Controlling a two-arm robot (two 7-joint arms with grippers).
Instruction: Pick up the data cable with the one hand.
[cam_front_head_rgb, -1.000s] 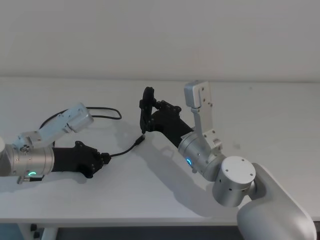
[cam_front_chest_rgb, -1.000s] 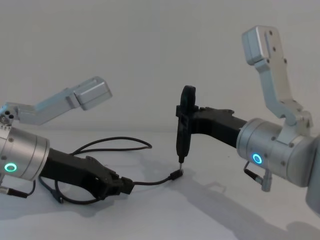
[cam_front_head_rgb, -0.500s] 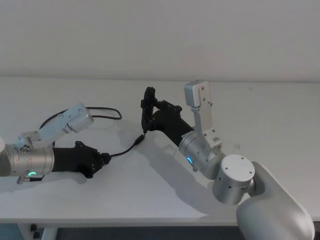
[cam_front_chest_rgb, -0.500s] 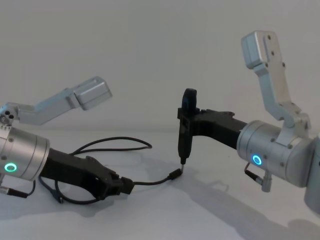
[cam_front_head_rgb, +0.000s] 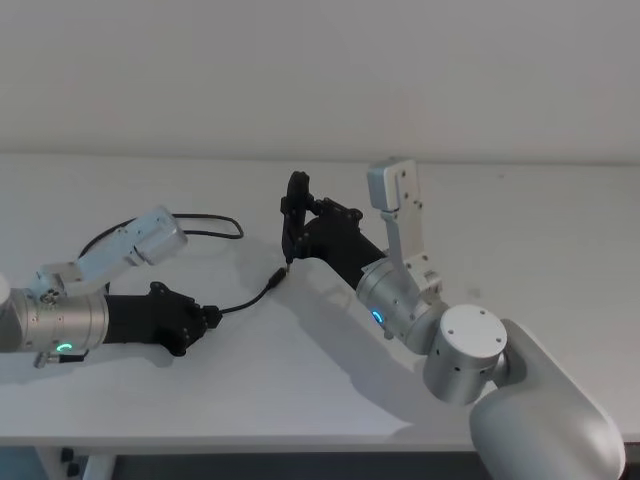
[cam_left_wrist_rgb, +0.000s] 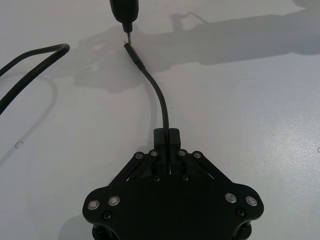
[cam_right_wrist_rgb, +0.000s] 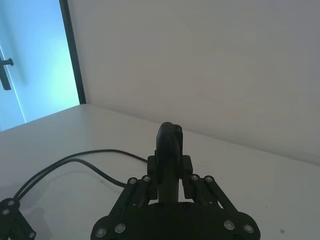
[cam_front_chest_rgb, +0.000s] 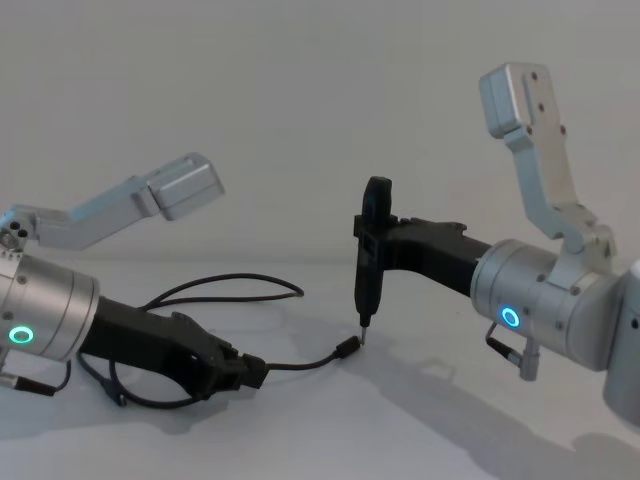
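The data cable is a thin black cord lying on the white table, with loose loops behind my left arm. My left gripper, black and blocky on a silver wrist with a green ring, rests low on the table and is shut on the data cable a short way back from its free plug. My right gripper is shut on a slim black pointed tool held upright. The tool's tip hangs just above the table beside that plug.
The table's near edge runs close below both arms, and a plain pale wall stands behind. A window or door frame shows in the right wrist view. Bare tabletop lies right of the right arm.
The pointed tool in my right gripper has dropped slightly, bringing its tip nearer the table by the plug. My left gripper and the cable have stayed put.
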